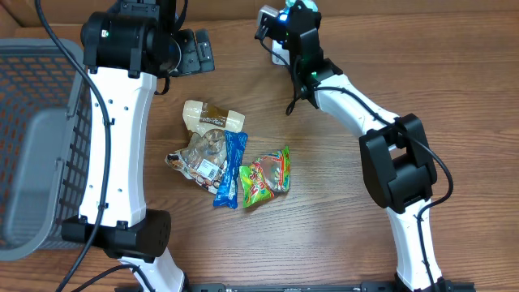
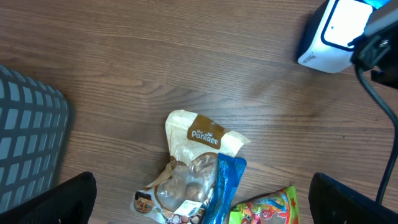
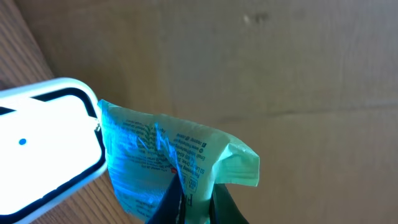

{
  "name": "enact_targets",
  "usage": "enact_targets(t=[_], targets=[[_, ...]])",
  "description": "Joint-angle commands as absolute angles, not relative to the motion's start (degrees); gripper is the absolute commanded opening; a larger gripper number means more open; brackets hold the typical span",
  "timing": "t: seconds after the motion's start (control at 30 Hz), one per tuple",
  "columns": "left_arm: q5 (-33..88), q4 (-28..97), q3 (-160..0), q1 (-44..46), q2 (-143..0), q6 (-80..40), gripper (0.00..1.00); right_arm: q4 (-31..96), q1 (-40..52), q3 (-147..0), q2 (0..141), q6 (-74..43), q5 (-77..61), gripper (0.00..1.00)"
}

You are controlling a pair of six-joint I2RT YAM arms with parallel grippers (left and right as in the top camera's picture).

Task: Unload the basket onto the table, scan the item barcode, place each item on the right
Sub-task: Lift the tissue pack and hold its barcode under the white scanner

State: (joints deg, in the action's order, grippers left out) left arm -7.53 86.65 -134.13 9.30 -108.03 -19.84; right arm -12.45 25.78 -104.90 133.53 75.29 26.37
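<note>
Wood-grain table, matte brown planks. Most free room was on both sides of the right arm, plus a bare strip between the pile and the scanner.

Grey mesh basket at 9 o'clock: rigid grid walls, its rim close beside the left arm.

Scanner at 12 o'clock on the table. White rounded housing with a dark bezel, window glowing blue. No readable marking.

Pile just left of centre, packets overlapping:
- Beige packet at the pile's 12 o'clock, brown label reading "Panitee", crinkled film.
- Clear bag of brown round pieces at 8 o'clock, with a small white label too small to read.
- Blue packet, a long narrow strip lying over the bag's right edge.
- Gummy packet at 4 o'clock, glossy green and red, print illegible.

Pale green packet: thin crinkled film, fine print tinted blue and not legible. It was up at 12 o'clock just beside the scanner window; contact unclear.

Right gripper was clamped tight on that packet's lower edge.

Left gripper was spread fully wide and holding nothing, hanging at 11 o'clock above the pile.
</note>
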Motion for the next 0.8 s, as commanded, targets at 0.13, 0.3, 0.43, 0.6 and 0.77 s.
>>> enact_targets(t=[0.13, 0.3, 0.43, 0.6, 0.77], targets=[[-7.49, 86.56, -133.73, 9.41, -108.14, -21.02, 1.0, -13.89, 25.78, -106.17, 131.87, 77.67, 23.46, 0.04], [-7.49, 86.56, -133.73, 9.41, -108.12, -21.02, 1.0, -13.34, 25.78, -106.15, 131.94, 77.62, 23.35, 0.04], [-7.49, 86.56, -133.73, 9.41, -108.14, -21.02, 0.99, -11.66, 25.76, -106.15, 131.96, 77.58, 23.38, 0.04], [-7.49, 86.56, -133.73, 9.41, -108.14, -21.02, 1.0, -10.37, 25.74, -106.15, 131.94, 76.25, 23.46, 0.04], [-7.49, 86.56, -133.73, 9.41, -108.14, -21.02, 1.0, -10.17, 25.71, -106.15, 131.96, 76.12, 23.24, 0.04]])
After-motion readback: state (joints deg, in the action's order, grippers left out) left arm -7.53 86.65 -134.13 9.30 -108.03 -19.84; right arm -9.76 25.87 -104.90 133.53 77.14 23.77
